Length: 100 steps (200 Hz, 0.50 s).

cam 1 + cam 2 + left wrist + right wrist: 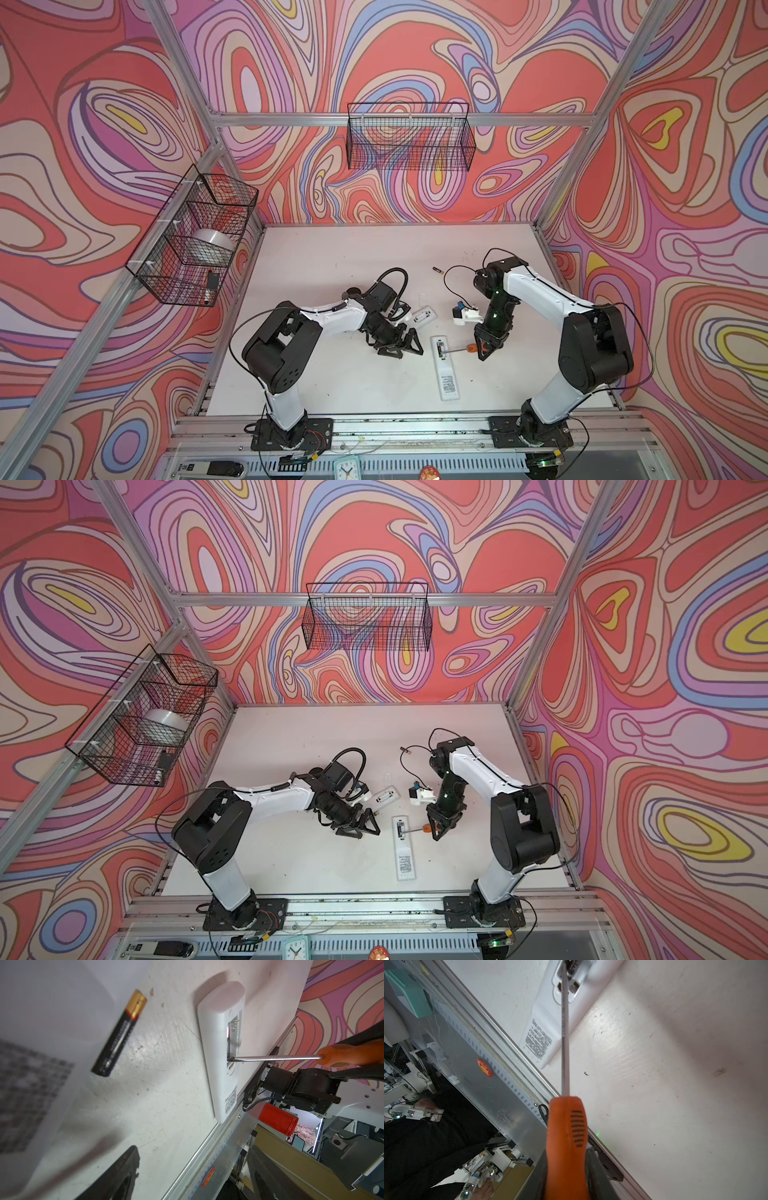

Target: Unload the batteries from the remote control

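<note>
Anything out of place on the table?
A stray battery lies alone at the back of the table, far from the remote. A second battery lies loose by the left gripper. The screwdriver tip is poked into the remote's open battery bay.

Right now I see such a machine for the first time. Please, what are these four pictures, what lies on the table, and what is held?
These are two robot arms at a white table. Two pictures look down from above; two come from cameras on the wrists. The right gripper is shut on an orange screwdriver, its tip in the open battery bay of a long white remote. The left gripper is open. One loose battery lies near it; a second battery lies farther back.
</note>
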Tool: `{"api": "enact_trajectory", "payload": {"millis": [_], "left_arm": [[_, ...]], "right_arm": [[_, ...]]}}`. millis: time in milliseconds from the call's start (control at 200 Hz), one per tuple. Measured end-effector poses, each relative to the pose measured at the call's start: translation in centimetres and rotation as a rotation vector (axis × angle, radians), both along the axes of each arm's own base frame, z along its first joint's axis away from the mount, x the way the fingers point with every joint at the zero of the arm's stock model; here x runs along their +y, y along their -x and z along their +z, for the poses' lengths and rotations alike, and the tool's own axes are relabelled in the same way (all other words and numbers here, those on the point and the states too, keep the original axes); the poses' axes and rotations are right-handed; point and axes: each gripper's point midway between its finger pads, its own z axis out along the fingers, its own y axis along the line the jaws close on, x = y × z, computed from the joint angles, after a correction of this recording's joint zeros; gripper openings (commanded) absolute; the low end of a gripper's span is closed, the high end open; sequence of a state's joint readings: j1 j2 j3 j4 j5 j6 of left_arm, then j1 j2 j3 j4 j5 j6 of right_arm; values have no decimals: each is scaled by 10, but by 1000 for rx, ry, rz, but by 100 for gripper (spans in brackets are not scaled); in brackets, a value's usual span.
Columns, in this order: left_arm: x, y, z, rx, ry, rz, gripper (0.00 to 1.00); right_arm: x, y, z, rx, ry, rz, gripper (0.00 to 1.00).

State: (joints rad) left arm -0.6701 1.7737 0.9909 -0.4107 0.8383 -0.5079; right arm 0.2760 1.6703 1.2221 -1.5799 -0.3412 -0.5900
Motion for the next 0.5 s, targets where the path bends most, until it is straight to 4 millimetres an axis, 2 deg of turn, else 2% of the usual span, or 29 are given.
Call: {"api": "enact_trajectory", "payload": {"millis": [265, 501], "left_arm": [[-3, 2, -2, -1, 1, -11, 84], [-5, 2, 0, -6, 4, -13, 84]], "right_arm": [[-4, 6, -6, 26, 29, -17, 0], [-8, -4, -5, -12, 63, -54, 0]]}}
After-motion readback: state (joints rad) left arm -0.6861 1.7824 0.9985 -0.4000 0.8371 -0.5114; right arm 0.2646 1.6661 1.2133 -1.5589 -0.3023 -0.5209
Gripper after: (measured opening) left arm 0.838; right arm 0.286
